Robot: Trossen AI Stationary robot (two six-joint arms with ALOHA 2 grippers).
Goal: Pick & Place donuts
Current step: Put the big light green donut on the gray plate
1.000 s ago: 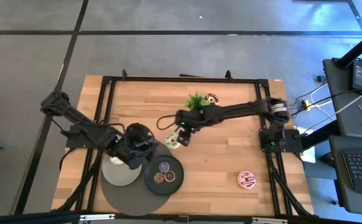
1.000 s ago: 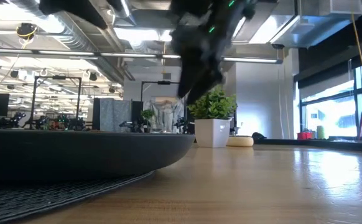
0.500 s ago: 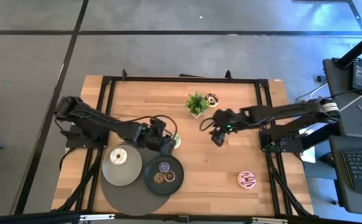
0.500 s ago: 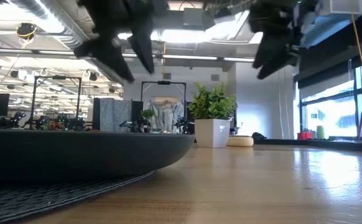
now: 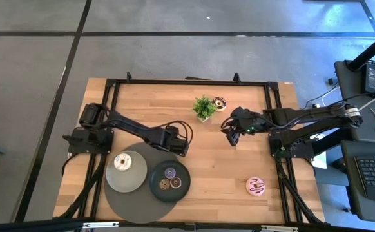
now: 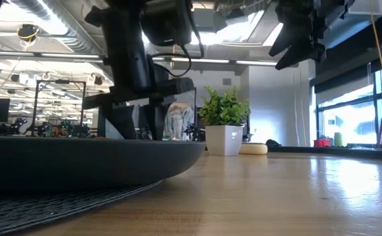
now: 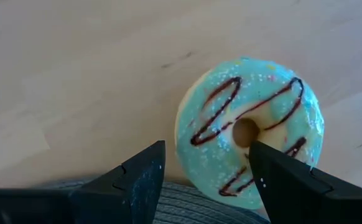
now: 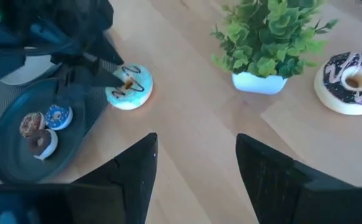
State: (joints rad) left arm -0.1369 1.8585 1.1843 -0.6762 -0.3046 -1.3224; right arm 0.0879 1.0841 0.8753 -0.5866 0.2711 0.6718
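My left gripper point(image 5: 181, 147) is open and points down over the green donut with dark stripes point(image 7: 249, 130), which lies flat on the table at the grey mat's edge. One finger point(image 7: 137, 180) is beside the donut and the other point(image 7: 280, 180) is in front of its ring. The green donut point(image 8: 129, 87) also shows in the right wrist view. My right gripper point(image 5: 232, 136) hangs open and empty above bare table to the right of the plant. The cream donut point(image 5: 122, 162) lies on the light plate. Three tiny donuts point(image 5: 170, 179) lie on the dark plate. The pink donut point(image 5: 256, 187) and the chocolate donut point(image 5: 220, 102) lie on the table. My left gripper stands open over the green donut, coming from above. Whether either finger touches it, I cannot tell.
A small potted plant point(image 5: 204, 106) stands near the far edge, right beside the chocolate donut. The light plate point(image 5: 113, 180) and dark plate point(image 5: 186, 187) sit on a round grey mat point(image 5: 126, 205) at the near left. Bare wood lies between the plates and the pink donut.
My left gripper has swung from above the light plate toward the right and come down over the green donut. The cream donut now shows on the light plate. My right gripper has drawn back from the green donut toward the table's right edge, past the plant.
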